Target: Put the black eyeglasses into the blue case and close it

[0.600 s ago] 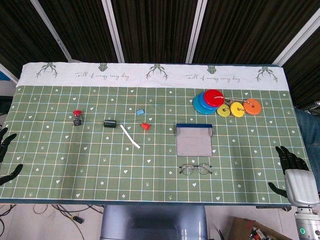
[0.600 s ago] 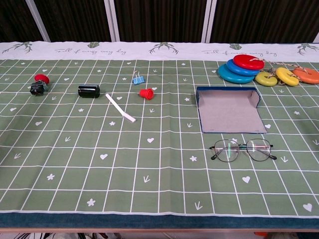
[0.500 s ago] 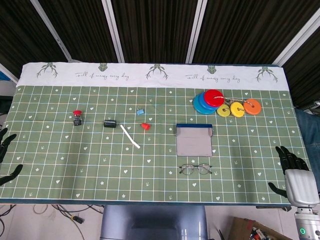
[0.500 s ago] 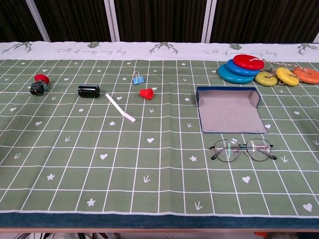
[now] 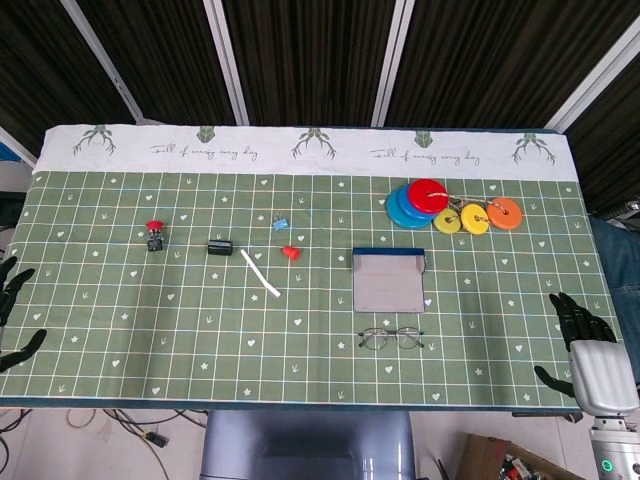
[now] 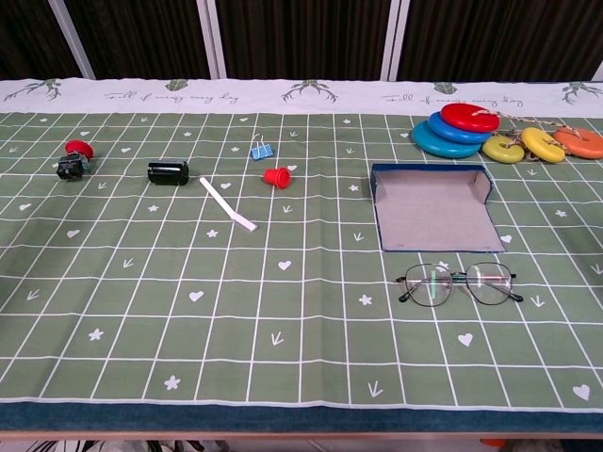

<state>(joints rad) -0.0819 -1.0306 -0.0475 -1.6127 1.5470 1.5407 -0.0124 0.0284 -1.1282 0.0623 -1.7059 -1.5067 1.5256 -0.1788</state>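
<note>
The black eyeglasses lie flat on the green cloth, just in front of the blue case. The case lies open, its grey lining facing up. My right hand hovers at the table's right front edge, fingers spread, holding nothing, well to the right of the glasses. My left hand shows at the far left edge in the head view, fingers apart and empty. The chest view shows neither hand.
A stack of coloured discs lies behind the case. On the left half are a white stick, a red cap, a blue binder clip, a black cylinder and a red-topped button.
</note>
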